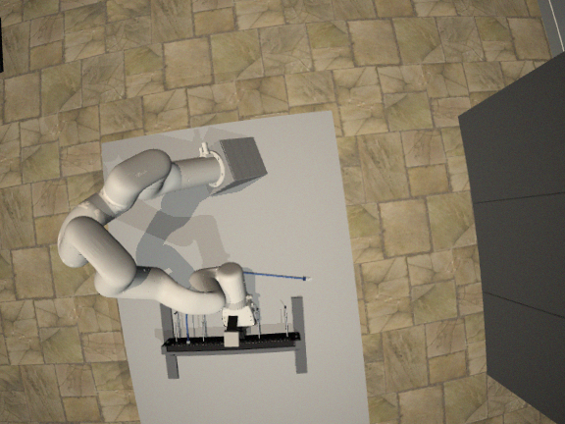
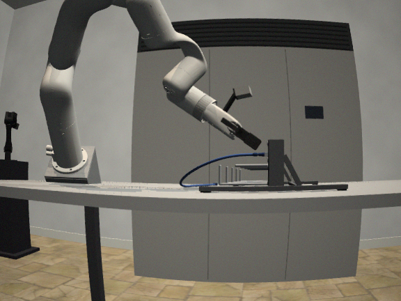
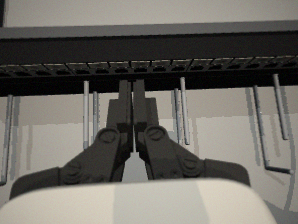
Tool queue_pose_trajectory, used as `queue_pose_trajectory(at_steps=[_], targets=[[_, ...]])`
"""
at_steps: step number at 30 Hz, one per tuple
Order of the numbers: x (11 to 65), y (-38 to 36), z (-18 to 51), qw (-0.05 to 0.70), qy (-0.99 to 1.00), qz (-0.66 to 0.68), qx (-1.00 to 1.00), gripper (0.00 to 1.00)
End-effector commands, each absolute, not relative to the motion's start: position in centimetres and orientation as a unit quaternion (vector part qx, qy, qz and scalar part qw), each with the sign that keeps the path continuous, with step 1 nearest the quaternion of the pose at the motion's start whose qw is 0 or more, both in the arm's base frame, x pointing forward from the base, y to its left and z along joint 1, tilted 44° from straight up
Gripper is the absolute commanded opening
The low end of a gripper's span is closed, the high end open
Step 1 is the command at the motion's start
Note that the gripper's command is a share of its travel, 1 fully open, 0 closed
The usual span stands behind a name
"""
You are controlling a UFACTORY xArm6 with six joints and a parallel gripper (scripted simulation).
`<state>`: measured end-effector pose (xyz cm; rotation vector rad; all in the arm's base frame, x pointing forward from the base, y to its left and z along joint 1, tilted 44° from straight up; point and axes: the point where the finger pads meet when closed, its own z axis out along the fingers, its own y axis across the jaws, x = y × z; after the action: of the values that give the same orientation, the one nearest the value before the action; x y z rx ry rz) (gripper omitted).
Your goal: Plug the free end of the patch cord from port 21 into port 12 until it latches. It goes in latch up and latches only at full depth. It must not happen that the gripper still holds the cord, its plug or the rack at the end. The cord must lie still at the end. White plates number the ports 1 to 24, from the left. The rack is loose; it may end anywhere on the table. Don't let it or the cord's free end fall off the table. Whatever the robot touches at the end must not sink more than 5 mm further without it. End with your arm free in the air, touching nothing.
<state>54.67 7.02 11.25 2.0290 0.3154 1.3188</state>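
Note:
The dark rack stands near the table's front end, with its port panel facing my arm. The blue patch cord arcs from its plugged end at the panel down to the table. Its free end lies on the table to the right, away from the rack. My gripper is shut and empty. It is tilted down toward the panel's middle, with the fingertips just short of the port row and well apart from the cord's free end. In the side view the gripper hovers just above and before the panel.
Several thin upright posts stand on the rack in front of the ports, on both sides of my fingers. The rack's two long feet run lengthwise along the table. The arm's base sits at the table's far end. A dark cabinet stands off the table.

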Motion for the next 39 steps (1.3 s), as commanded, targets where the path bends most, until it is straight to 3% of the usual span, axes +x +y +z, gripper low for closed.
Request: queue_pose_trajectory(at_steps=[1, 23, 29, 39], targets=[[54.7, 7.1, 11.4, 0.343, 0.121, 0.509, 0.78, 0.0], [54.3, 7.3, 11.5, 0.343, 0.121, 0.509, 0.78, 0.0], [52.6, 8.1, 12.0, 0.343, 0.121, 0.509, 0.78, 0.0], [45.3, 11.6, 14.0, 0.343, 0.121, 0.509, 0.78, 0.0]])
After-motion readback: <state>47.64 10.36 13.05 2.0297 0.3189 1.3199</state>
